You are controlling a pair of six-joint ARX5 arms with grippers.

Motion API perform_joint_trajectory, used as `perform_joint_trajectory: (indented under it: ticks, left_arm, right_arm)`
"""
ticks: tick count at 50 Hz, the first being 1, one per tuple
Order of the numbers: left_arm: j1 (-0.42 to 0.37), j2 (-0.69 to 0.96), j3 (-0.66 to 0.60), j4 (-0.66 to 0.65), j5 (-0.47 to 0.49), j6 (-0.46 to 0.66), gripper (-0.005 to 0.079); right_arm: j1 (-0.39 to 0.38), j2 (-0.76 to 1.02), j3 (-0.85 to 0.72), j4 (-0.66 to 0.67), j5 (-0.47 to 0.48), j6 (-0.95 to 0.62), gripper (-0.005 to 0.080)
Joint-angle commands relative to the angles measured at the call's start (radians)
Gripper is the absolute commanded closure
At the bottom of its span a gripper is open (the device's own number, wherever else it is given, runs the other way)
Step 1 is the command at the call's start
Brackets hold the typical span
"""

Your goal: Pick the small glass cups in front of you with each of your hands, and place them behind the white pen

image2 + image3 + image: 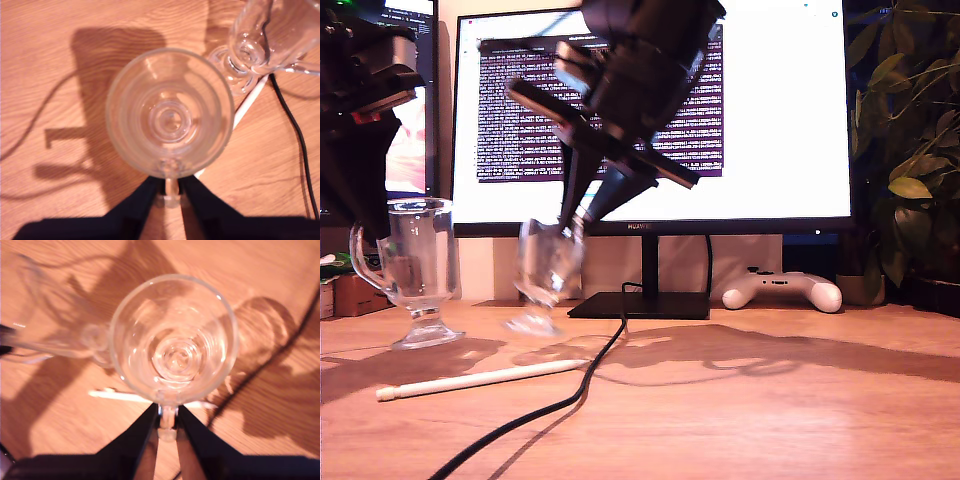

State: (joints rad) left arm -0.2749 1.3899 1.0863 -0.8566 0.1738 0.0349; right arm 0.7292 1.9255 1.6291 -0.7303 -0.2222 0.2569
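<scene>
In the exterior view a clear glass cup (pixel 417 262) stands upright on the wooden table at the left. My first gripper (pixel 372 232) is shut on its handle, and the first wrist view looks straight down into this cup (pixel 170 115) past the fingers (pixel 142 200). A second glass cup (pixel 548 268) is tilted and blurred, its foot at or just above the table. My second gripper (pixel 586 205) is shut on its handle, as its wrist view shows at the cup (pixel 173 337). The white pen (pixel 480 379) lies flat, nearer the exterior camera than both cups.
A black cable (pixel 575 395) runs from the monitor stand (pixel 642 303) across the table toward the front. Behind are the lit monitor (pixel 770 110), a white game controller (pixel 782 290) and a plant (pixel 910 150) at the exterior view's right.
</scene>
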Motion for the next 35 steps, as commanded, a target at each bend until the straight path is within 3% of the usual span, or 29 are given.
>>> perform_joint_trajectory:
  ticks: [1,25,35]
  left_arm:
    - [-0.004,-0.018,0.0,0.011,0.003,-0.002,0.0766]
    - [-0.009,-0.018,0.0,0.012,0.006,0.0,0.0766]
    - [-0.009,-0.018,0.0,0.013,0.014,0.0,0.0766]
  right_arm:
    - [0.01,0.027,0.021,0.016,-0.003,-0.007,0.0765]
    - [0.012,0.058,0.022,0.024,0.043,-0.025,0.0763]
    - [0.017,0.058,0.022,0.024,0.043,-0.027,0.0617]
